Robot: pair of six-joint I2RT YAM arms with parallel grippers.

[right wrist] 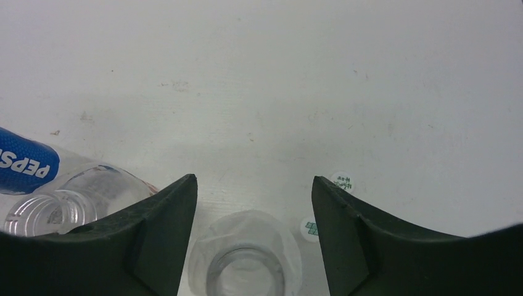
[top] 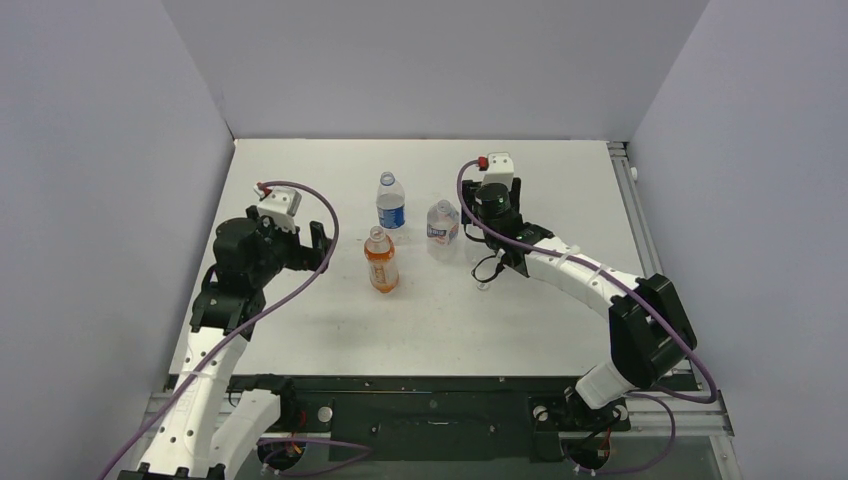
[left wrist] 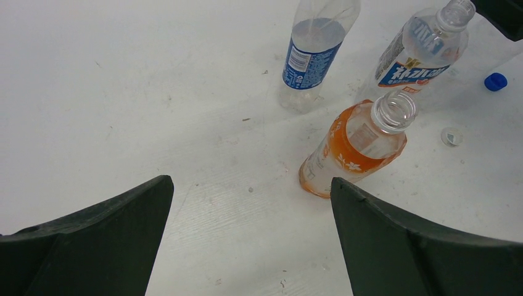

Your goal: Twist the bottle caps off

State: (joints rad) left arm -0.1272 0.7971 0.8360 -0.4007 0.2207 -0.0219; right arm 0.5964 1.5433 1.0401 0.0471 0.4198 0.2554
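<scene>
My right gripper (right wrist: pixel 253 179) is open, its fingers on either side of a plain clear bottle (right wrist: pixel 245 265) just below it, without touching. That bottle's mouth is uncapped. Two white bottle caps (right wrist: pixel 342 180) (right wrist: pixel 308 227) lie on the table by the right finger. At the left stands a Pepsi-labelled bottle (right wrist: pixel 37 185) with an open mouth. My left gripper (left wrist: pixel 251 180) is open over bare table. Ahead of it are the orange bottle (left wrist: pixel 354 148), uncapped, a blue-labelled bottle (left wrist: pixel 311 58) and a short blue-white bottle (left wrist: pixel 422 55). A blue cap (left wrist: pixel 495 81) and a white cap (left wrist: pixel 451 136) lie loose.
The bottles cluster mid-table between the two arms (top: pixel 381 260). Grey walls enclose the white table (top: pixel 300 330) on three sides. The right arm (top: pixel 580 270) reaches in from the near right, and purple cables loop over both wrists.
</scene>
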